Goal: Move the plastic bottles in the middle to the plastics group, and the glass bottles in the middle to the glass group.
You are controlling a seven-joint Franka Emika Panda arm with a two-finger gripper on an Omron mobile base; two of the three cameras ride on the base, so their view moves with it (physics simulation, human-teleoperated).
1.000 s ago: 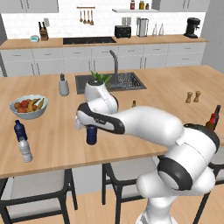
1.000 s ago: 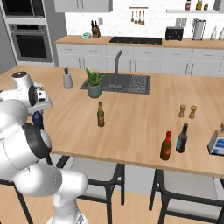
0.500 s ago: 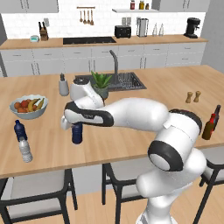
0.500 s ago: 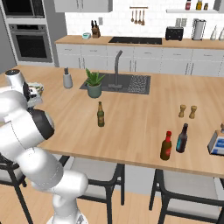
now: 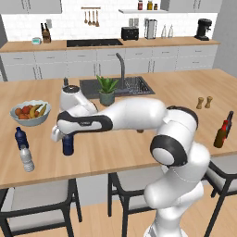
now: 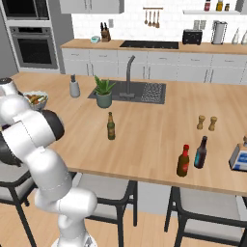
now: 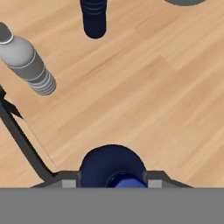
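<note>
At the counter's (image 5: 139, 152) front edge, about eight o'clock in the left base view, the gripper (image 5: 65, 137) is clamped on a small dark blue plastic bottle (image 5: 68, 145) whose base stands at or just above the wood; I cannot tell which. In the hand view that same bottle sits at six o'clock, its rounded shoulders squeezed between the two fingers (image 7: 154, 180). Toward nine o'clock from it in the left base view stand a second dark blue bottle (image 5: 20, 138) and, just beside that one, a clear ribbed water bottle (image 5: 27, 159); a fruit bowl (image 5: 30, 112) lies beyond them at ten o'clock. In the right base view the olive-green bottle (image 6: 111, 126) stands upright mid-counter, near a potted plant (image 6: 103, 92) at eleven o'clock from it. At four o'clock, near the front edge, the brown bottle with red cap (image 6: 183, 160) stands just beside the very dark glass bottle (image 6: 200, 152), with two pepper mills (image 6: 206, 123) behind them.
</note>
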